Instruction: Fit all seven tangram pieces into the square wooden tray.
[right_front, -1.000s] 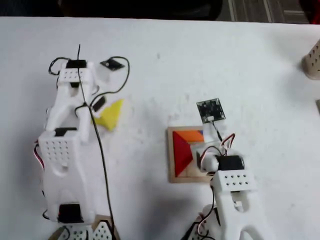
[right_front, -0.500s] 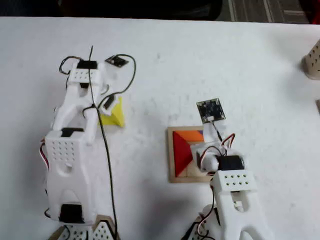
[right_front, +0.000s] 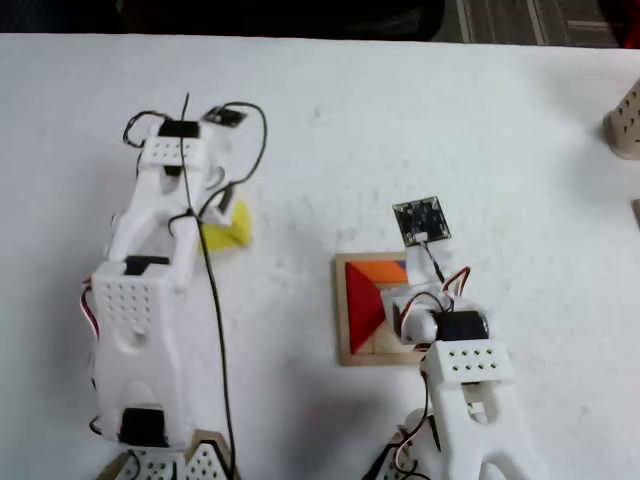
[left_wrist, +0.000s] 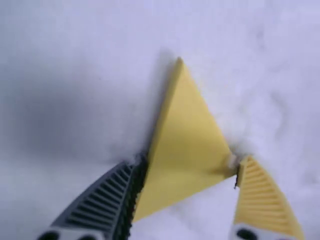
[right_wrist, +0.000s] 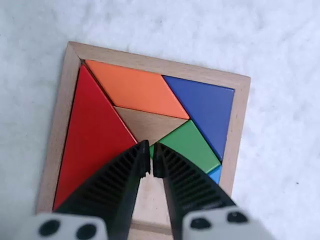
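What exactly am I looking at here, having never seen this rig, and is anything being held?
Two small white robot arms sit at a white table. The high view looks down on both; the other two pictures come from a camera on each arm's wrist. The left gripper is closed on a yellow triangle lying on the table. The right gripper, shut and holding nothing, is over the wooden tray, which already has coloured pieces in it.
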